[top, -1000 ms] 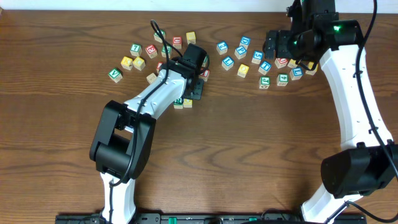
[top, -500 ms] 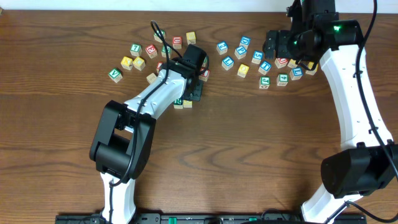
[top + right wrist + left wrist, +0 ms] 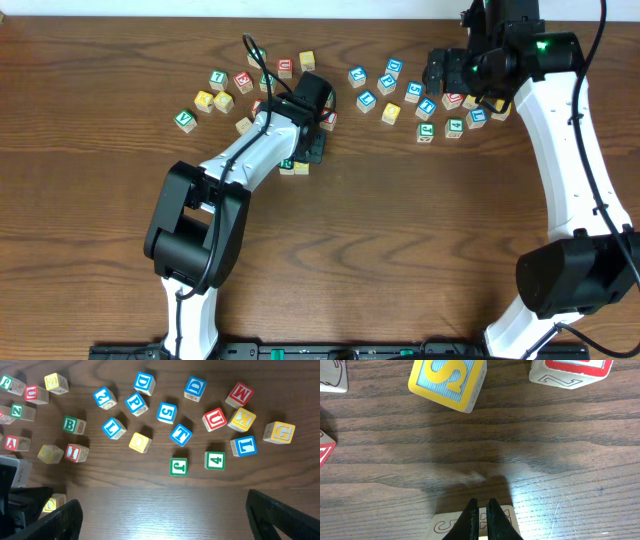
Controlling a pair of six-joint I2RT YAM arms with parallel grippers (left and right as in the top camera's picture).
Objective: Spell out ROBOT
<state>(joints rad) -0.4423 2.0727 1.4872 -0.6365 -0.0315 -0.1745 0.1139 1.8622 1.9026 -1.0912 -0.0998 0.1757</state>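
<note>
**ROBOT spelling: looks like two down, three to go**

Your left fingers are pinched shut with nothing between them. They hang over a pale wooden cube at the bottom edge of the left wrist view, and you can't tell whether they touch it.

In the overhead view, a green-lettered R cube and a yellow-faced cube sit touching side by side, left of centre on the brown wooden worktop. I'd read that as R and the first O placed.

That would leave three to fetch, all visible in the right wrist view:
- the green-lettered B cube at the left
- a loose yellow-faced cube near the middle
- the blue-lettered T cube just right of it

Your right fingers are spread wide and empty over that scatter.
</note>
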